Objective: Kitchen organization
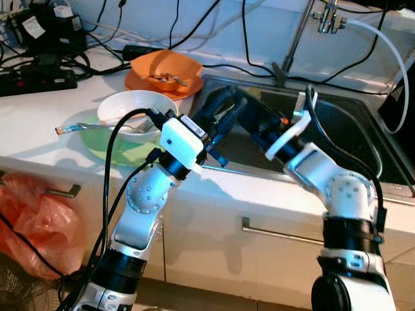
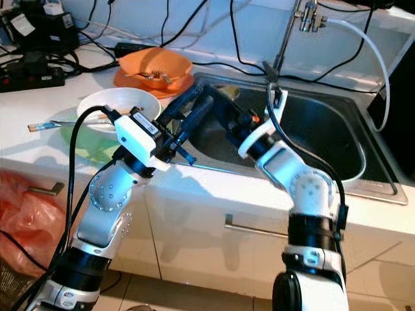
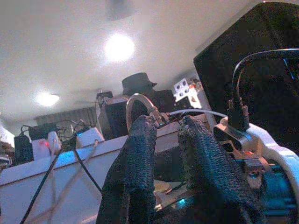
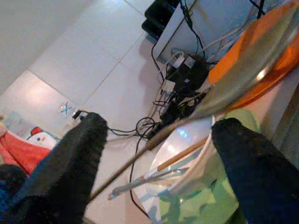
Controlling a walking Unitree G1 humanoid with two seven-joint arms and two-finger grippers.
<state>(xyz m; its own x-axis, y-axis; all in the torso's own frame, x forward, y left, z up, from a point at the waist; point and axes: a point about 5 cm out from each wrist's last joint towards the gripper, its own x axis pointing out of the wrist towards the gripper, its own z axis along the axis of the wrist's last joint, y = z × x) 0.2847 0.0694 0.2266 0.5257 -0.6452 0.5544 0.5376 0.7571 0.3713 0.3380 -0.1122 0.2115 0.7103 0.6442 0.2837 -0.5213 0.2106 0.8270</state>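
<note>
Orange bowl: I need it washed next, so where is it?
The orange bowl sits on the white counter, left of the sink, behind the white bowl.

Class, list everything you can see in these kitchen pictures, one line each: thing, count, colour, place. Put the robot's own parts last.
Bowl: one, white, on the counter left of the sink, utensils resting in it.
Plate: one, green, under the white bowl.
Orange dishes: stacked, orange, behind the white bowl beside the sink.
Sink: one, steel, set in the counter.
Tap: one, silver, above the sink.
Power strip: one, black, back left of the counter, among cables.
Bag: one, red, hanging at the cupboard front.
Left gripper: black fingers, narrow gap, over the sink's left edge.
Right gripper: black fingers apart, in the sink.
</note>
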